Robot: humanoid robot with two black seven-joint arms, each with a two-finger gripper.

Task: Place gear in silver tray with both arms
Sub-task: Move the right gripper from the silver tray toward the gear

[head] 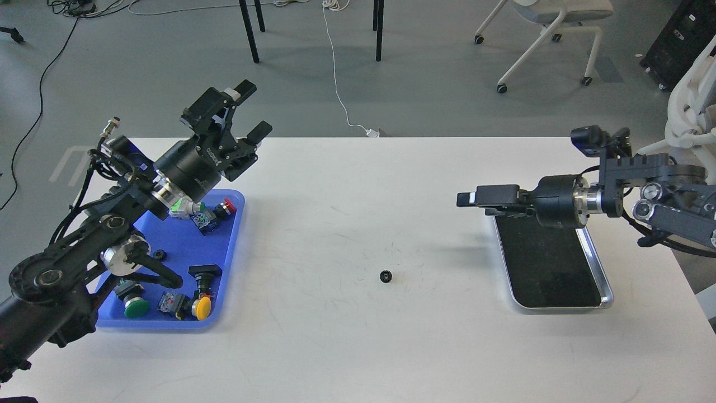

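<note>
A small black gear (385, 275) lies alone on the white table, near the middle. The silver tray (602, 270) sits at the right with a dark, bare floor. My left gripper (253, 111) is open and empty, raised above the far end of the blue tray, well left of the gear. My right gripper (474, 199) points left over the silver tray's far end. It is seen side-on, so its fingers cannot be told apart. It holds nothing that shows.
A blue plastic tray (232, 263) at the left holds several push buttons and another small black gear (160, 255). Chair legs and cables lie on the floor beyond the table's far edge.
</note>
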